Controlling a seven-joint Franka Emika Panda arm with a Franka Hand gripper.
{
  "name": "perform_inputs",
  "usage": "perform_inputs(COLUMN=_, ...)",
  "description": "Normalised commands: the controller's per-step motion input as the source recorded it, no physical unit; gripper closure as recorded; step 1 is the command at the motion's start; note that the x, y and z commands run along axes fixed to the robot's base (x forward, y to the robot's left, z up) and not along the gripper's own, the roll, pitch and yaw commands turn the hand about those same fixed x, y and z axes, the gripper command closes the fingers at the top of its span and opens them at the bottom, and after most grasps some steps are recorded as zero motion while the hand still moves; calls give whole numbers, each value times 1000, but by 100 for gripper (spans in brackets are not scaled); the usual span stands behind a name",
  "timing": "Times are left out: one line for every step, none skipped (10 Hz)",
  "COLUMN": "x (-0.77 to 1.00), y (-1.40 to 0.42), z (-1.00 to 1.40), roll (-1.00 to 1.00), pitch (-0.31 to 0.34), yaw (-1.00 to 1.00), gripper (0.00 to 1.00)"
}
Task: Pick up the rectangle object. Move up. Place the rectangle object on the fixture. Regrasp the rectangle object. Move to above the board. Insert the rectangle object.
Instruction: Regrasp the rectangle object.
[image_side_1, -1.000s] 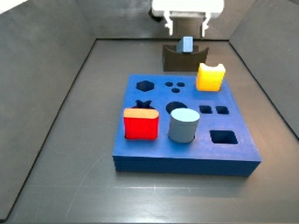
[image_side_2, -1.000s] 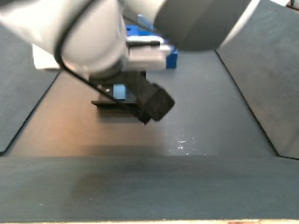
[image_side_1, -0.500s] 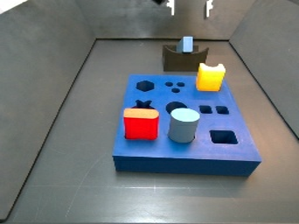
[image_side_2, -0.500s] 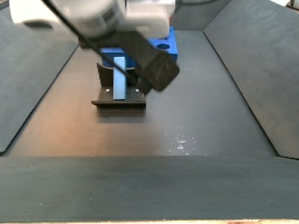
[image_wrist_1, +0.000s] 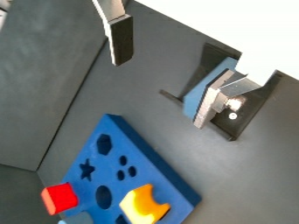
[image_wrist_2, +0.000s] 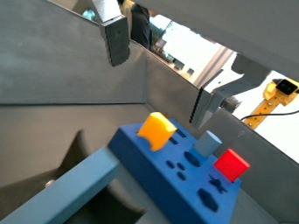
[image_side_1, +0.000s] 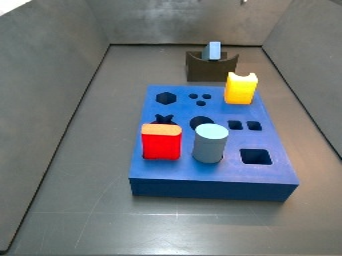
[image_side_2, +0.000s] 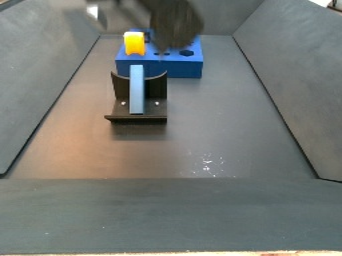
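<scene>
In a side view, the red cube (image_side_1: 162, 142) stood at the left of the board (image_side_1: 214, 172), with the pale cylinder (image_side_1: 209, 141) just to its right and the yellow notched block (image_side_1: 241, 87) at the board's far right corner. Beyond the board, the rectangle object (image_side_1: 213, 51) stood upright in the notch of the fixture (image_side_1: 207, 68); in a side view from the opposite end, the same bar (image_side_2: 139, 88) rose from the fixture (image_side_2: 139, 112) in front of the board (image_side_2: 178, 66). The gripper (image_wrist_1: 176, 66) was raised well above the scene and held nothing: in both wrist views its two fingers (image_wrist_1: 121, 38) stood wide apart. In a wrist view the bar (image_wrist_1: 208, 90) and fixture (image_wrist_1: 239, 118) lay far below, beside the board (image_wrist_1: 107, 171).
</scene>
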Motion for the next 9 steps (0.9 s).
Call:
perform_inputs(x=-81, y=-618, z=151, roll=1000, pitch=35, yaw=20, gripper=0)
perform_inputs(x=-60, y=-508, z=76, roll=1000, pitch=34, yaw=20, gripper=0)
perform_inputs(x=-41, y=-264, z=49, roll=1000, pitch=32, yaw=19, gripper=0)
perform_inputs(x=-49, y=-82, z=48, roll=1000, pitch=29, yaw=19, gripper=0)
perform_inputs(x=-54, y=-28, z=36, roll=1000, pitch=25, yaw=19, gripper=0)
perform_inputs(x=-47, y=-41, z=18, roll=1000, pitch=22, yaw=19, gripper=0)
perform_inputs(x=-46, y=-43, z=22, roll=1000, pitch=17, yaw=19, gripper=0)
perform_inputs(x=-49, y=-39, z=24, roll=1000, pitch=13, yaw=19, gripper=0)
perform_inputs(x=-47, y=-32, z=14, roll=1000, pitch=7, yaw=19, gripper=0)
